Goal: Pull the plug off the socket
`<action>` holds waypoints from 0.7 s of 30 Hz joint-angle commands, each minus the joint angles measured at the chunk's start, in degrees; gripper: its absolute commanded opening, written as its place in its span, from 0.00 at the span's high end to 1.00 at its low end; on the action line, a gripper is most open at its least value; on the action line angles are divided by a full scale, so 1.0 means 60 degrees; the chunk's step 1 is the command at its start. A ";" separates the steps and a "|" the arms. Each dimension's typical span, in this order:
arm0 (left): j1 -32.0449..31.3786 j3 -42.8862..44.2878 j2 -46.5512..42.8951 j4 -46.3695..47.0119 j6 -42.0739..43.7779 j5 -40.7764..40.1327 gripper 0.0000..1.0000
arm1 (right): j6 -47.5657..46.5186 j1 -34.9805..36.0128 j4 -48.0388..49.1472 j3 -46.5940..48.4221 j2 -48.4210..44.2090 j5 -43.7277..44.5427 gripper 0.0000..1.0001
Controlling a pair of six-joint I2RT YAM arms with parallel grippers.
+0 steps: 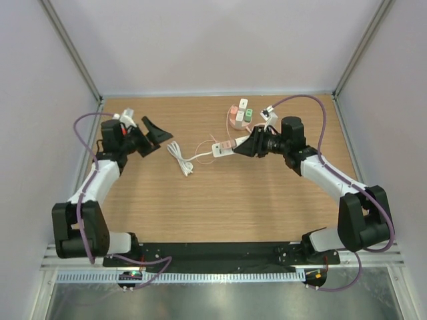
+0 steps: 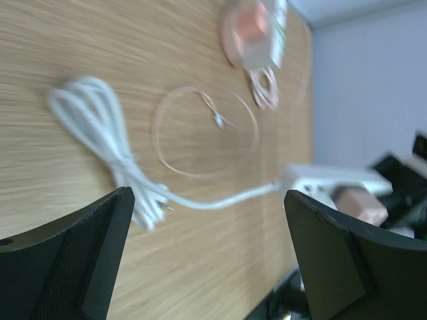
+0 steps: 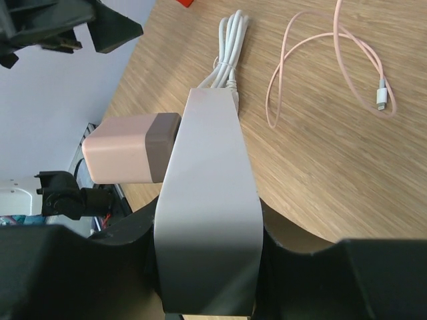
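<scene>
My right gripper is shut on the white socket strip and holds it well above the table. A pink plug with a brownish end sits in the strip's side and points left. From above, the right gripper grips the strip near the table's middle. My left gripper stands wide open at the far left, well apart from the strip, with nothing between its fingers. In the left wrist view the strip and plug appear at the right, beyond the gripper.
The strip's white cable lies coiled between the two grippers. A thin pink cable loops behind it. Several small chargers stand at the back, right of centre. White walls close the table on three sides.
</scene>
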 commanded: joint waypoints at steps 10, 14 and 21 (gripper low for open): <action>-0.4093 -0.0679 -0.3261 0.1634 0.5429 -0.1269 0.00 | -0.0253 0.0053 0.0923 0.0126 -0.0356 -0.0855 0.99; -0.4737 -0.0606 -0.3086 0.1664 0.6834 -0.0610 0.00 | -0.0604 0.0316 0.0704 0.0317 -0.0298 -0.1001 0.99; -0.6363 -0.0665 -0.3072 0.1195 1.0585 -0.1091 0.00 | -0.0942 0.0668 0.0469 0.0419 -0.0224 -0.1177 0.94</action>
